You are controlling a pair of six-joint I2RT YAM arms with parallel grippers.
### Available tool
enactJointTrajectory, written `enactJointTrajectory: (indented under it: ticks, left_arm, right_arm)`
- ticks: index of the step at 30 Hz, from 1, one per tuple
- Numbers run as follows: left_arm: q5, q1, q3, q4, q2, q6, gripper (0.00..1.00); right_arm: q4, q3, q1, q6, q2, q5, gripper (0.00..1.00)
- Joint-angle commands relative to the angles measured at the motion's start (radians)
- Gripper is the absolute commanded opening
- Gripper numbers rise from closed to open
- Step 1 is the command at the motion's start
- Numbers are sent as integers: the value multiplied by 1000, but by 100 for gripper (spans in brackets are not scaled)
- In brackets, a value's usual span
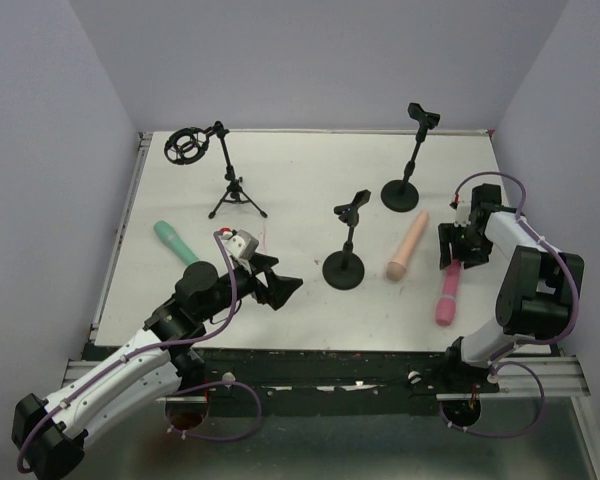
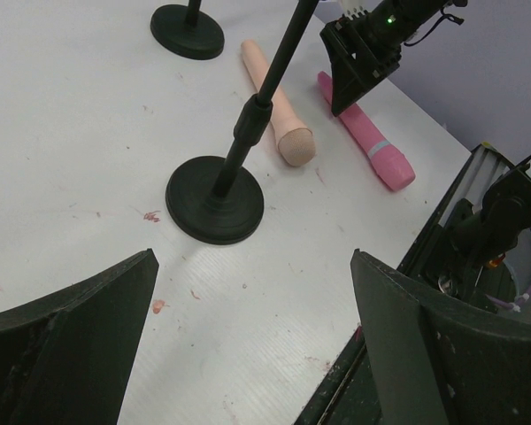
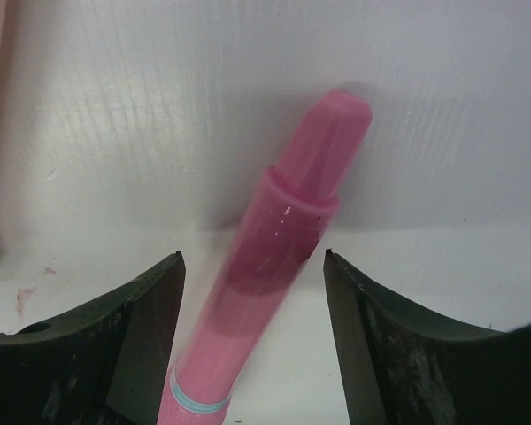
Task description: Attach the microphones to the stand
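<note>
**Right gripper (image 1: 457, 264) astride pink microphone (image 1: 447, 298); left gripper (image 1: 280, 282) wide and bare**

Only from above: all three microphones flat on the white table (image 1: 310, 325), none on a stand. At left, well apart from the others, the teal microphone (image 1: 177, 243). Right of centre, the peach microphone (image 1: 407, 248), with the pink one just beside it, nearer the right edge, banded head toward the near edge. Also in full only from above: a tripod stand (image 1: 237, 190) with ring mount at far left, a tall stand (image 1: 408, 165) at far right, a short stand (image 1: 345, 255) in the middle.

From the left wrist: the short stand's round base (image 2: 214, 199) close ahead, the peach head (image 2: 294, 144) just past it. Beyond that lies the pink microphone with the right gripper hanging over its far end.

From the right wrist, a close look that no other view gives: right fingers (image 3: 115, 345) spread either side of the pink tapered tail (image 3: 288, 239). A strip of table on each side, gripping nothing.

Room: bare table between the left gripper and the short stand, and a wide bare stretch across the far middle. Tighter around the pink microphone, close to the right edge and not far from the near one.

Pose: left arm folded, its elbow at lower left, held well above the table and aimed toward the short stand. Left fingers (image 2: 71, 345) parted wide, holding nothing. Right arm folded tight, elbow out by the right edge, wrist turned down over the pink tail.
</note>
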Motion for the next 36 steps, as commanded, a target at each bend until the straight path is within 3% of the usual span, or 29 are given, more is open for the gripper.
enactJointTrajectory:
  ticks: [1,7,14,17,27,36]
  left_arm:
    - [-21,-9,-12,-12,-21,-6,98]
    - [-30,-15,-18,-15,-37,-4,98]
    - [-6,-33,-23,-1,-47,13,98]
    - [14,-58,-31,17,-67,29,98]
    - [134,-101,-41,94,-112,49,98]
    - [226,-107,92,40,-80,0,97]
  right_arm:
    - [52,-31,-4,46,43,43,72]
    - [72,-39,-5,60,100,45,62]
    - [76,-23,-10,58,102,19,29]
    - [77,-14,-19,57,79,-24,22]
    - [45,85,-21,50,-76,-197,13]
    - [11,248,-21,121,-254,-467,12]
